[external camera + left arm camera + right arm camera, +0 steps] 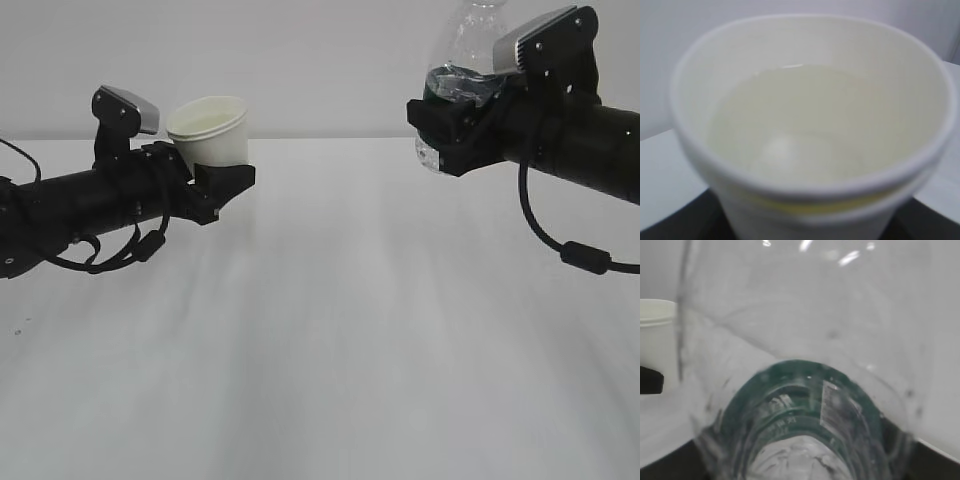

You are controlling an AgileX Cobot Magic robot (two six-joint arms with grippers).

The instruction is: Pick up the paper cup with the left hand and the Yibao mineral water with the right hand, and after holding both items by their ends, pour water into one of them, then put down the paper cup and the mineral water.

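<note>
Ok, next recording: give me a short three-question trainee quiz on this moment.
1. True or false: the paper cup stands on the table.
2. Which tool holds the Yibao mineral water: A left tool, B right tool?
3. Fill in: the left wrist view shows ____ in the cup.

Key: 1 false, it is held in the air. 2 B. 3 water.

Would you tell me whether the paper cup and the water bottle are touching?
Apart. The exterior view shows the paper cup and the water bottle separated by bare background.
</note>
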